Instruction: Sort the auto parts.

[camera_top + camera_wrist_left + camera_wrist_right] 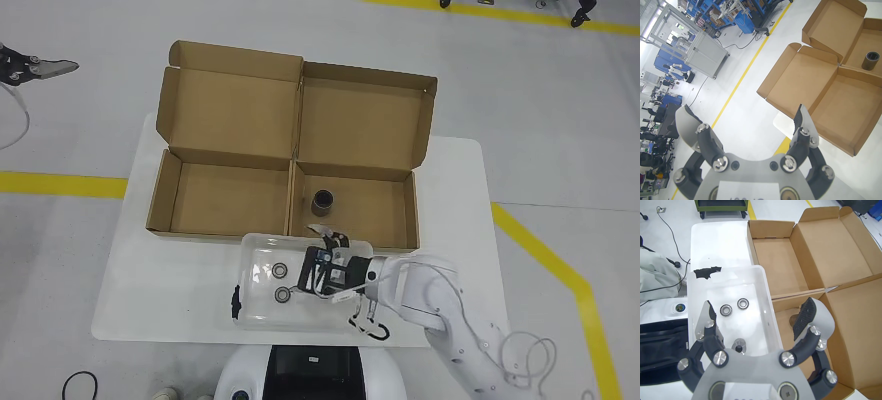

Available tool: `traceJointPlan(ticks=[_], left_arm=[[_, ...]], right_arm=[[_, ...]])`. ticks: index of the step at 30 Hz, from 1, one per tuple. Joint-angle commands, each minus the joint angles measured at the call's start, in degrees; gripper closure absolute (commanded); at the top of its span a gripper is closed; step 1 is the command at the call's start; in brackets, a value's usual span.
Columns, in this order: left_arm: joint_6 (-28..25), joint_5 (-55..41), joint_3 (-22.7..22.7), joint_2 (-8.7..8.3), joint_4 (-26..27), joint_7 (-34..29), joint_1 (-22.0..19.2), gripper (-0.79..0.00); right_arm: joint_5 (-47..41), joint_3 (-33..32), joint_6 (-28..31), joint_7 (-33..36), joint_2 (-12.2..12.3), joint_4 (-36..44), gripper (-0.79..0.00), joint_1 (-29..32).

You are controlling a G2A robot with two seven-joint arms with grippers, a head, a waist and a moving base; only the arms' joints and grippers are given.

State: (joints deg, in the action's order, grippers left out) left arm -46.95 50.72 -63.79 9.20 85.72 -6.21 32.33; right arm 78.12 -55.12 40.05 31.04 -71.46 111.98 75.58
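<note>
The white table [130, 290] takes the middle of the top view. On its far half lies an open box [230, 200] with two compartments side by side. Just in front of the box, at the lower middle of the frame, sits a clear bin [252, 283].

The right gripper [758, 305] hovers over the right end of the bin. It is spread wide and holds nothing. One finger seems to be above the bin and the other above the box edge. The left gripper [743, 108] is at the upper left of the top view, off the table and above the floor. It is also wide open and has nothing in it.

A dark sleeve [322, 203] stands upright in the right compartment. Two bearings [726, 310] lie flat in the left half of the bin, just beside each other but apart. A small bush [739, 345] lies close under the right gripper.

I see some risks. If the gripper goes straight down with this wide spread, the outer finger may hit the bin wall or the box and push them. The bearings are low rings on a smooth bottom, so the pads may slip over one. A finger may also knock the neighbour. The bin looks light and could slide.
</note>
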Motion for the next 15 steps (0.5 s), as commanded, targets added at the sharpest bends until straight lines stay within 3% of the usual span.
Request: traceJointPlan(ticks=[1, 7, 9, 15], left_arm=[[0.0, 0.0, 0.0, 0.00, 0.0, 0.0, 0.0, -0.785], [0.0, 0.0, 0.0, 0.00, 0.0, 0.0, 0.0, -0.785], [0.0, 0.0, 0.0, 0.00, 0.0, 0.0, 0.0, -0.785], [0.0, 0.0, 0.0, 0.00, 0.0, 0.0, 0.0, -0.785]], right_arm=[[0.6, -0.2, -0.3, 0.0, 0.2, -0.3, -0.785, 0.8], [1.5, -1.3, -0.4, 0.0, 0.9, -1.0, -0.733, 2.7], [1.8, -1.3, -0.3, 0.4, 1.0, -1.2, -0.680, 3.1], [3.7, -0.1, -1.5, 3.4, 1.2, -1.8, -0.653, 3.0]])
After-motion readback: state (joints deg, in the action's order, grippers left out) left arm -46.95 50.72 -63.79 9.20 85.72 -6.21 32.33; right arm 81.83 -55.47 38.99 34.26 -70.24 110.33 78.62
